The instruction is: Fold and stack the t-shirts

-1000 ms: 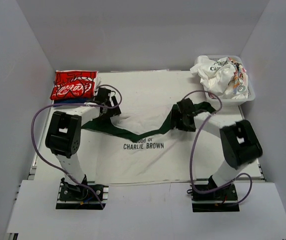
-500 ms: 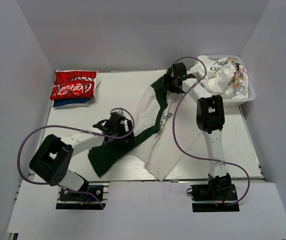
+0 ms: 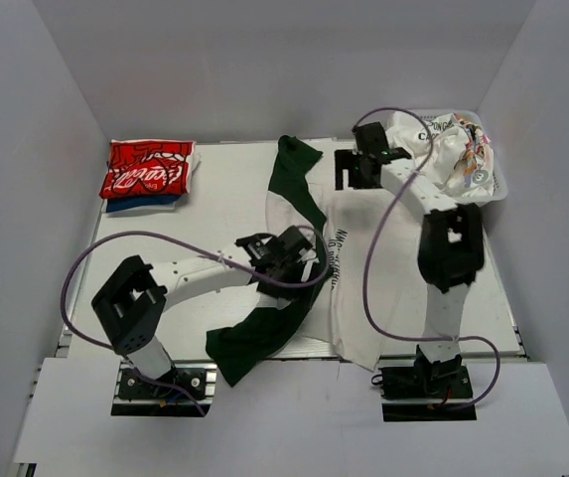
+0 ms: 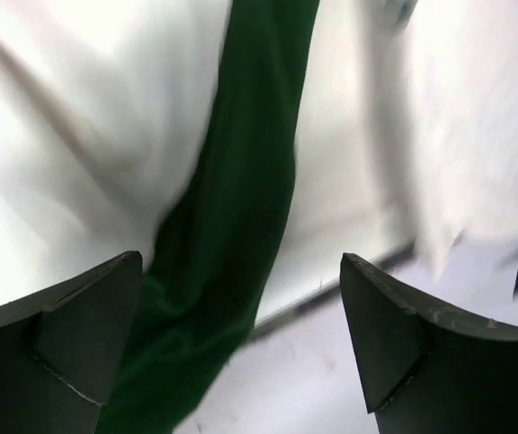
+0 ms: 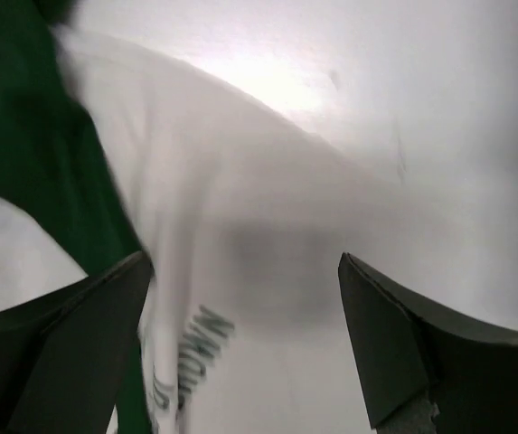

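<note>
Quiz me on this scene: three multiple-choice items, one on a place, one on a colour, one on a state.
1. Where is the folded red shirt? A: far-left corner of the table; B: table centre; C: near-right corner.
2. What colour is the cloth band beside the white shirt? A: pink; B: dark green; C: yellow.
3. The right pincer is: A: shut on cloth; B: out of view; C: open, empty.
Key: A, the top view shows it in that corner; B, both the top and wrist views show green; C, its wrist view shows spread fingers gripping nothing.
</note>
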